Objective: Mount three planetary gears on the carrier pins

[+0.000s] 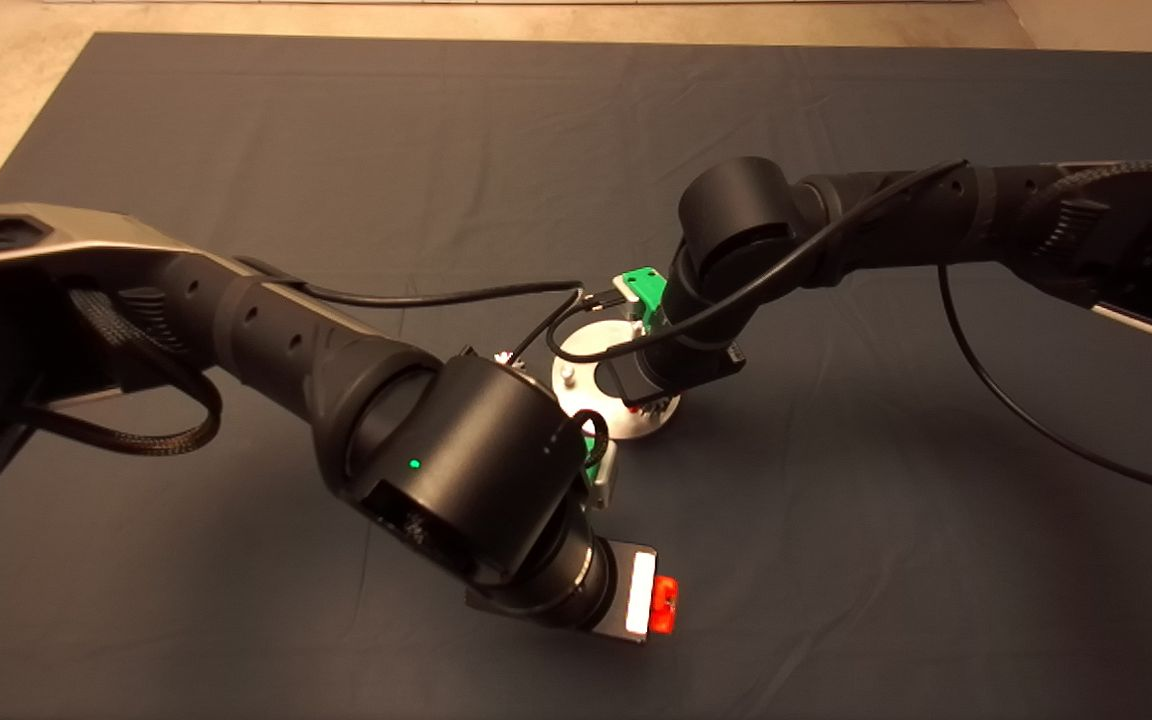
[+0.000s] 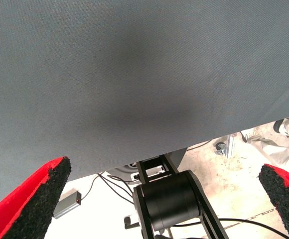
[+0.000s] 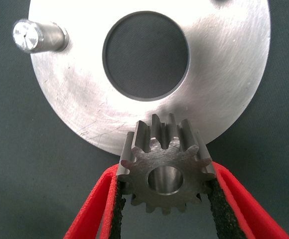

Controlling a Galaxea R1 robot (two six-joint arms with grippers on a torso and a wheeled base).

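Observation:
My right gripper (image 3: 167, 185) is shut on one planetary gear (image 3: 167, 169), a small silver toothed gear with a centre bore, held by its teeth over the near rim of the flat silver disc (image 3: 224, 74). One carrier pin (image 3: 35, 36) stands bare near the rim; a second pin (image 3: 219, 2) just shows at the picture's edge. Any pin beneath the gear is hidden. In the head view the right wrist covers part of the disc (image 1: 584, 345) and most of the right gripper (image 1: 650, 408). My left gripper (image 1: 663, 605) is open and empty, close to the mat's front. One other gear partly shows beside the left arm, left of the disc.
The dark mat (image 1: 336, 150) spreads all around the disc. Both arms meet over the mat's middle, with black cables (image 1: 456, 295) looping near the disc. In the left wrist view the mat's edge (image 2: 134, 159) and the floor beyond it show.

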